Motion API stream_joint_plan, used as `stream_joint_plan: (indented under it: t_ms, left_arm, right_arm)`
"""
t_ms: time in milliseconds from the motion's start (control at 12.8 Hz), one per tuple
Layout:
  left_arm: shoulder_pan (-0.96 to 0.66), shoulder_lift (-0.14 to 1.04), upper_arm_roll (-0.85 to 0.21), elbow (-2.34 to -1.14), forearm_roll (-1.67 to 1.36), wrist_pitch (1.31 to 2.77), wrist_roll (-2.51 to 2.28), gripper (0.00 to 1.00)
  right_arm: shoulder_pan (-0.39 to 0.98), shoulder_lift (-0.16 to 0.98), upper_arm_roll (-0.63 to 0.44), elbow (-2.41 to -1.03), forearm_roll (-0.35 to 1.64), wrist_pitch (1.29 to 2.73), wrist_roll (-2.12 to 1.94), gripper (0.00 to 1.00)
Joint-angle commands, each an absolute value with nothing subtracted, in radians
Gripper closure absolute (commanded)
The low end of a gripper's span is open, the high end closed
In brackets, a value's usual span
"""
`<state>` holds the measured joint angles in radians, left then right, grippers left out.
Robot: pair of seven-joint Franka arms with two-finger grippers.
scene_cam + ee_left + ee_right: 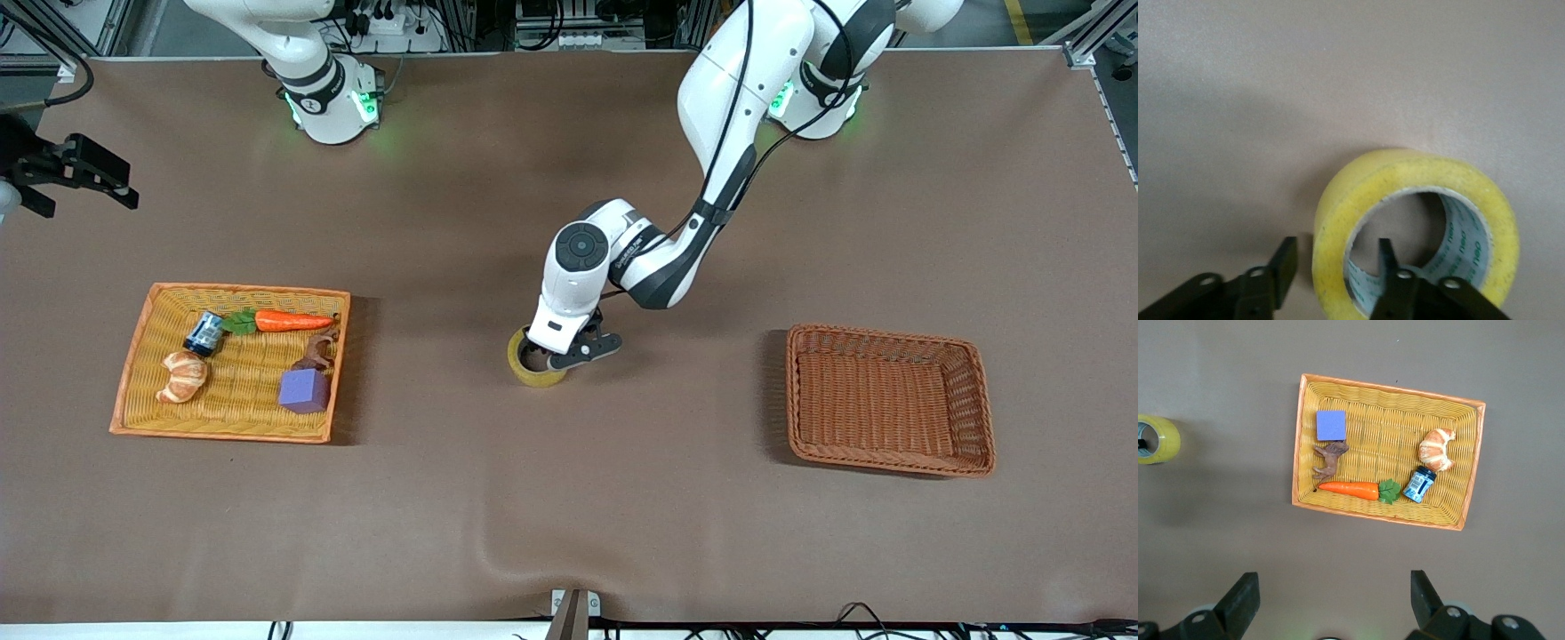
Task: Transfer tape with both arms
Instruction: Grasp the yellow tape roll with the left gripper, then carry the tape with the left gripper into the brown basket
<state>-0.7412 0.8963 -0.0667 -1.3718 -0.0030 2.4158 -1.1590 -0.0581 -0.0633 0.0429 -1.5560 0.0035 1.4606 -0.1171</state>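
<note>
While the tape [536, 363] lies on the tabletop [569, 498], its wall is straddled by the left gripper [1337, 267], jaws narrowed around it; the right gripper [1331, 599] is held wide above the yellow basket [1305, 447].

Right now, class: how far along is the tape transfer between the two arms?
Done: the tape sits mid-table, outside the yellow basket. In hand: the left gripper straddles its wall, one finger inside the core. Left: lifting it into the brown basket. The right gripper waits open above the yellow basket.
</note>
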Motion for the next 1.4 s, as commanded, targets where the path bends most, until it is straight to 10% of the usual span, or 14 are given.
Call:
stream_joint_plan:
  t_ms: [0,624,1327]
  left_arm:
    - [-0.742,0.890,-0.057,-1.345,0.023,2.421,-1.177,1.00]
    - [-0.461,0.507,-0.069,-1.443,0.017,2.223,-0.917,1.00]
    - [-0.045,0.403,-0.069,-1.706,0.018,2.112,-0.135,1.00]
  right_arm:
    - [-0.066,-0.046,0.054,-1.522,-0.008,1.437,-0.060,0.00]
    - [-0.049,-0.038,0.063,-1.522,-0.017,1.437,0.011,0.00]
    - [-0.057,-0.034,0.057,-1.516,-0.008,1.439,0.008,0.00]
